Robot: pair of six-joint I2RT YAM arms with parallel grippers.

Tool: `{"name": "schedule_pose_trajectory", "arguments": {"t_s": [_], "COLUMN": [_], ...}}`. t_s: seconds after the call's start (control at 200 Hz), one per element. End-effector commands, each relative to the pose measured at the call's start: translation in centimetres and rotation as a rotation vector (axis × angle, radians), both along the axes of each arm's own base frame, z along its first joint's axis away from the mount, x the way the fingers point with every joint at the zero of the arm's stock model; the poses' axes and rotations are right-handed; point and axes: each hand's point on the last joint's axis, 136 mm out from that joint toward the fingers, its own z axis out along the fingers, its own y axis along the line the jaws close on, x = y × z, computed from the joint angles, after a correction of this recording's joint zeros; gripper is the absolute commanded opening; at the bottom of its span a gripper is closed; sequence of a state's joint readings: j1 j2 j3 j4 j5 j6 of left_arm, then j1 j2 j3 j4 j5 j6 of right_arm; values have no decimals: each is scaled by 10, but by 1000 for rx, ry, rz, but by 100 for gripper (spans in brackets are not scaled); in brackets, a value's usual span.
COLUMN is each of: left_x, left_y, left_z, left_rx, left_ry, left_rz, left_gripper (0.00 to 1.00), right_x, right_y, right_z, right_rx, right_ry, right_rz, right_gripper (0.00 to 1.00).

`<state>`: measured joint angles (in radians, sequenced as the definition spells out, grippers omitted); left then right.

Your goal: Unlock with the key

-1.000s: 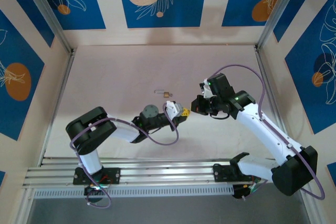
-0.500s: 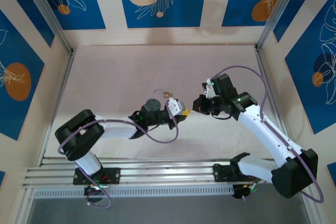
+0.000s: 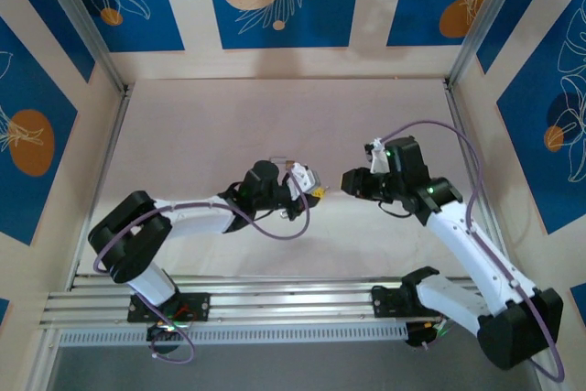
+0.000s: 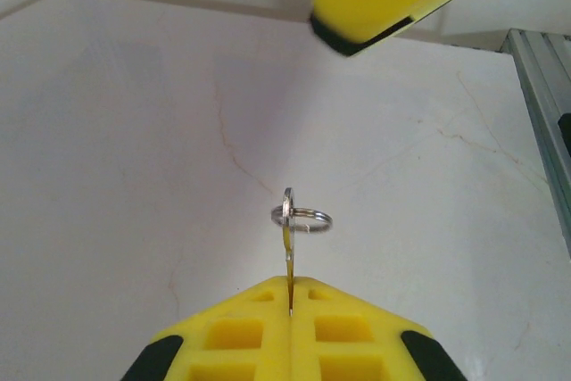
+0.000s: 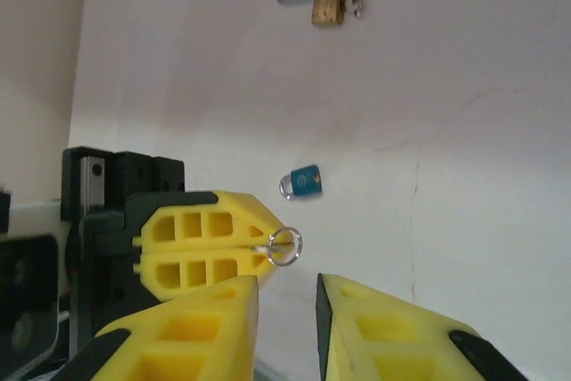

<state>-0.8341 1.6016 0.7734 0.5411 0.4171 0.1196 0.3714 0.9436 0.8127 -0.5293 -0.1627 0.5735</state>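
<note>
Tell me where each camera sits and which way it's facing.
Top external: above and behind the bases, looking down on the table; left arm and right arm show.
Left wrist: on the left arm, looking along the left gripper, shut on the key.
Right wrist: on the right arm, looking past the open right gripper at the brass padlock and blue padlock.
Shared: both wrist views show the gripped key.

A thin brass-coloured key (image 4: 287, 252) on a small silver split ring (image 4: 302, 217) stands on edge, its blade pinched in the closed left gripper (image 4: 291, 285) above the counter (image 4: 134, 131). A brass padlock with a silver shackle (image 5: 330, 6) lies flat mid-counter, and a small blue padlock (image 5: 306, 182) lies apart from it.
</note>
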Motion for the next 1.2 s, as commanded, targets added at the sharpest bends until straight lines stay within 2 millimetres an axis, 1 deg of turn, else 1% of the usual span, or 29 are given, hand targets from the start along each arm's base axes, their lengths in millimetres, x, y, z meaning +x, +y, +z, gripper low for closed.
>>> {"name": "schedule_pose_trajectory", "arguments": {"t_s": [0.0, 0.04, 0.085, 0.1, 0.145, 0.21, 0.305, 0.405, 0.47, 0.565, 0.67, 0.795, 1.0, 1.195], "left_x": [-7, -8, -9, -9, -10, -11, -15, -18, -19, -17, -15, -12, -11, -17], "left_y": [2, 3, 4, 4, 5, 6, 6, 7, 8, 10, 12, 11, 9, 11], "left_z": [14, 15, 16, 16, 17, 20, 25, 27, 33, 41, 44, 49, 54, 52], "left_rx": [18, 29, 46, 55, 66, 74, 78, 95, 87, 70, 89, 95, 79, 84], "left_ry": [31, 40, 43, 47, 50, 49, 44, 45, 62, 71, 65, 64, 76, 102], "left_rz": [-103, -129, -148, -155, -175, -197, -240, -275, -299, -323, -345, -360, -375, -399], "left_gripper": [0, 0, 0, 0, 0, 0, 0, 0, 0, 0, 0, 0, 0, 0], "right_x": [10, 10, 9, 8, 6, -1, -5, -6, -6, -7, -9, -13, -14, -11], "right_y": [5, 5, 4, 4, 6, 17, 28, 32, 33, 32, 34, 39, 44, 43], "right_z": [21, 29, 35, 35, 35, 36, 38, 35, 33, 29, 23, 17, 18, 21], "right_rx": [75, 105, 121, 121, 125, 169, 218, 205, 184, 164, 163, 142, 137, 123], "right_ry": [-263, -350, -409, -419, -429, -422, -442, -450, -440, -436, -427, -424, -429, -444], "right_rz": [45, 44, 45, 49, 87, 193, 274, 314, 333, 335, 337, 356, 371, 356], "right_gripper": [36, 41, 51, 53, 53, 53, 43, 32, 29, 28, 28, 28, 24, 22]}}
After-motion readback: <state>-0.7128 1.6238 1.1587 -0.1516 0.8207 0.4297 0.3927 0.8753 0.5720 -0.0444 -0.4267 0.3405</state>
